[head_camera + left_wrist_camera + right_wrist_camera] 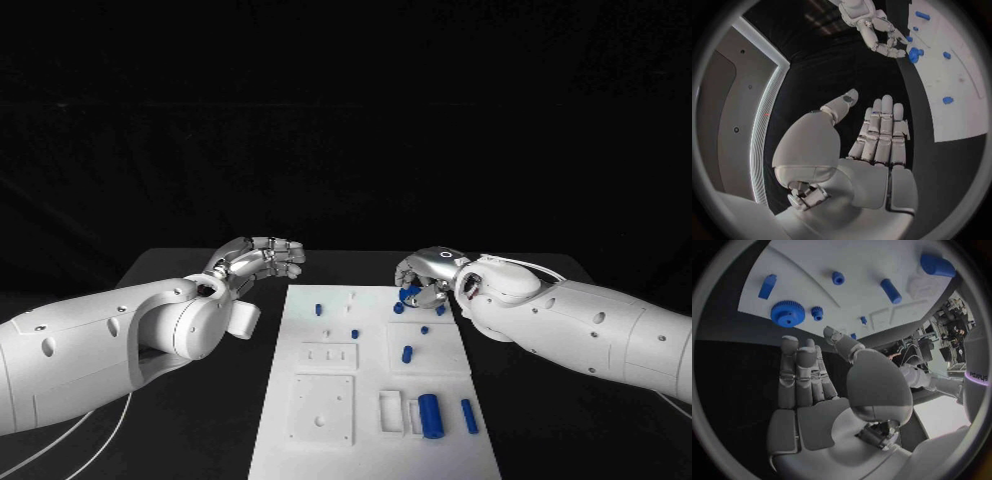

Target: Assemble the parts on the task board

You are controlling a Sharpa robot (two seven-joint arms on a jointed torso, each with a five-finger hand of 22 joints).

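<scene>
Black counter (188,265), white task board (378,440): the right robot hand (428,277) hides the blue gear (787,313); both it and the left robot hand (263,257) are empty, fingers apart. A big blue cylinder (428,413) lies beside the board's slot.

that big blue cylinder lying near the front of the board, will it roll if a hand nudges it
Probably yes: the big blue cylinder lies on its side on the flat task board, so a sideways nudge would likely roll it. It looks rigid and smooth, so possibly slippery to pinch.

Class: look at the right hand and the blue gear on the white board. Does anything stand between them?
Nothing visible does. In the right wrist view the right hand is empty with fingers extended toward the blue gear, which lies on the task board; only bare black table and board separate them.
</scene>
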